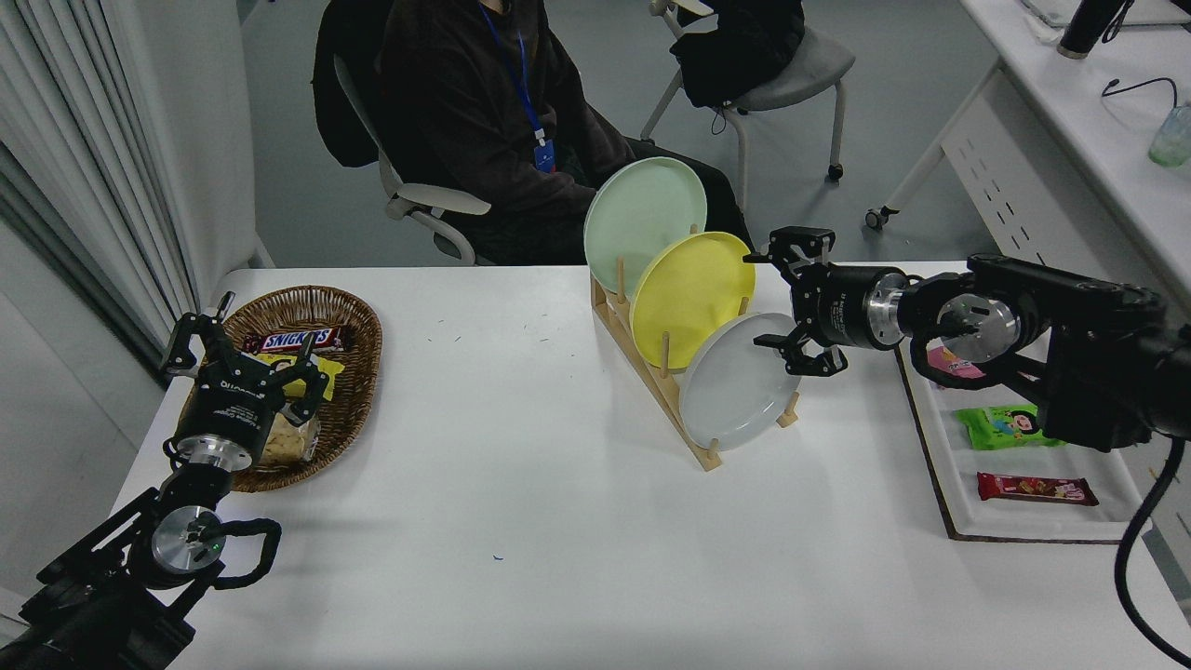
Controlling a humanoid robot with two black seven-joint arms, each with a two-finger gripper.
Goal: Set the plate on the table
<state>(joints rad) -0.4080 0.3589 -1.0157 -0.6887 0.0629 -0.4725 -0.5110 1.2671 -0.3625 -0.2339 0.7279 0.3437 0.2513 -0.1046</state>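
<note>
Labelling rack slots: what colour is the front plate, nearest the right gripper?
Pale grey plate, head view.

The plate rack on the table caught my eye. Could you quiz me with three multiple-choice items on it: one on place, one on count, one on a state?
1. Where in the wooden rack does the pale grey plate stand?
A. nearest slot
B. middle slot
C. farthest slot

2. How many plates does the rack hold?
A. two
B. three
C. four

3. How is the right pincer?
A. shut on the basket
B. open beside the grey plate's upper rim
C. lying flat on the table

Answers:
1 A: the yellow plate and mint-green plate stand behind it.
2 B: grey, yellow and green.
3 B: its fingers are spread at the rim.
</note>
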